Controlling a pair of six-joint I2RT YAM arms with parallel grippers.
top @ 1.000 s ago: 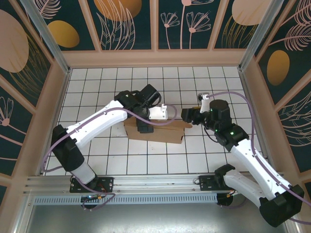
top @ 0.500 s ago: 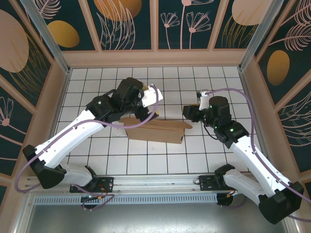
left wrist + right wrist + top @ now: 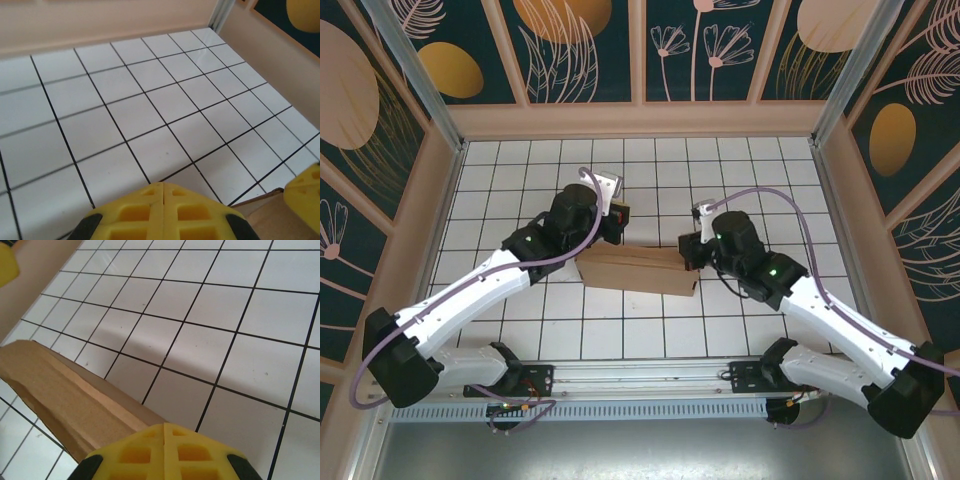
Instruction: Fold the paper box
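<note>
Paper box [image 3: 638, 268] lies just beside left pincer [image 3: 163, 187] and right pincer [image 3: 164, 427], both closed on nothing.

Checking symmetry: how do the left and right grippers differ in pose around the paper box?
The left gripper sits beyond the far edge of the paper box; the right gripper sits at its right end. Left points rightward, right points leftward. Both are shut, holding nothing.

The plain brown cardboard box [image 3: 638, 268] lies folded low between my left jaws and right jaws. A creased flap tops it.
</note>
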